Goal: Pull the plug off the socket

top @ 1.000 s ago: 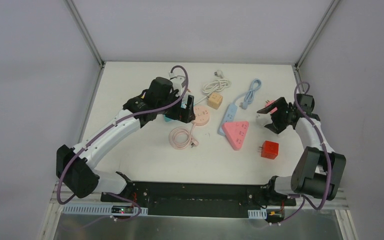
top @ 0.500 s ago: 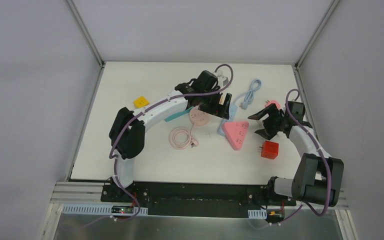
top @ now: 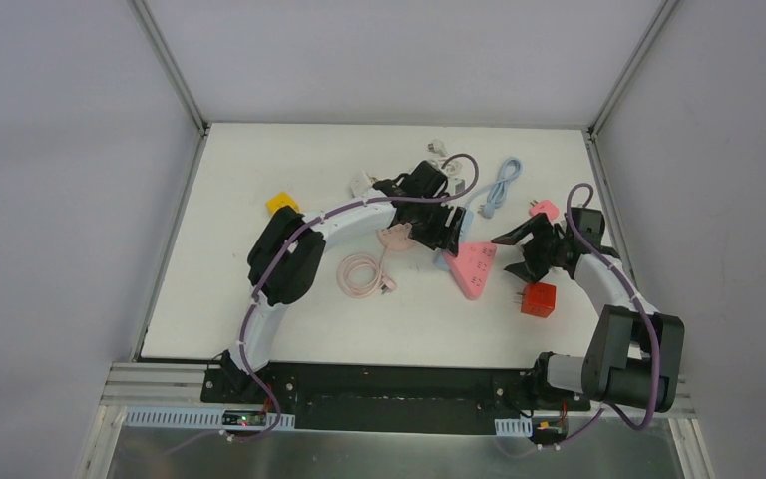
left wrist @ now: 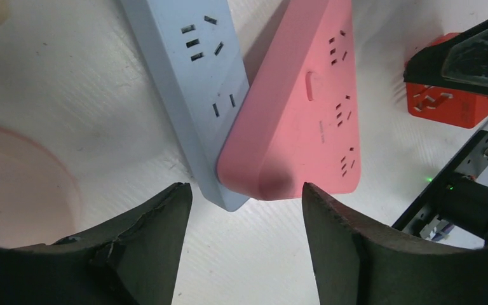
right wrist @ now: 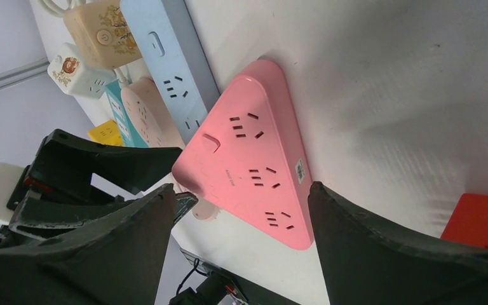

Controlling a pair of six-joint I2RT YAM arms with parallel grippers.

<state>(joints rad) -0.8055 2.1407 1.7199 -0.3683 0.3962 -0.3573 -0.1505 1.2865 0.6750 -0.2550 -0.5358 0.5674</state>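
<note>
A pink triangular power strip (top: 471,265) lies at the table's middle right, beside a light blue power strip (left wrist: 190,82); every socket I can see on both has bare slots. My left gripper (top: 442,232) hovers open over their near ends, empty, and in the left wrist view (left wrist: 244,210) the two strip ends lie just ahead of the jaws. My right gripper (top: 517,255) is open and empty just right of the pink strip, which sits ahead of the jaws in the right wrist view (right wrist: 244,197). No plug seated in a socket shows.
A red cube adapter (top: 538,299) lies near the right gripper. A round pink socket (top: 396,237) with a coiled pink cable (top: 361,274) sits left of the strips. A yellow adapter (top: 281,203), white cube (top: 362,183), blue cable (top: 499,188) and pink plug (top: 542,210) lie around.
My left arm has swung right, from the round pink socket to over the blue and pink strips. My right gripper has moved left toward the pink strip.
</note>
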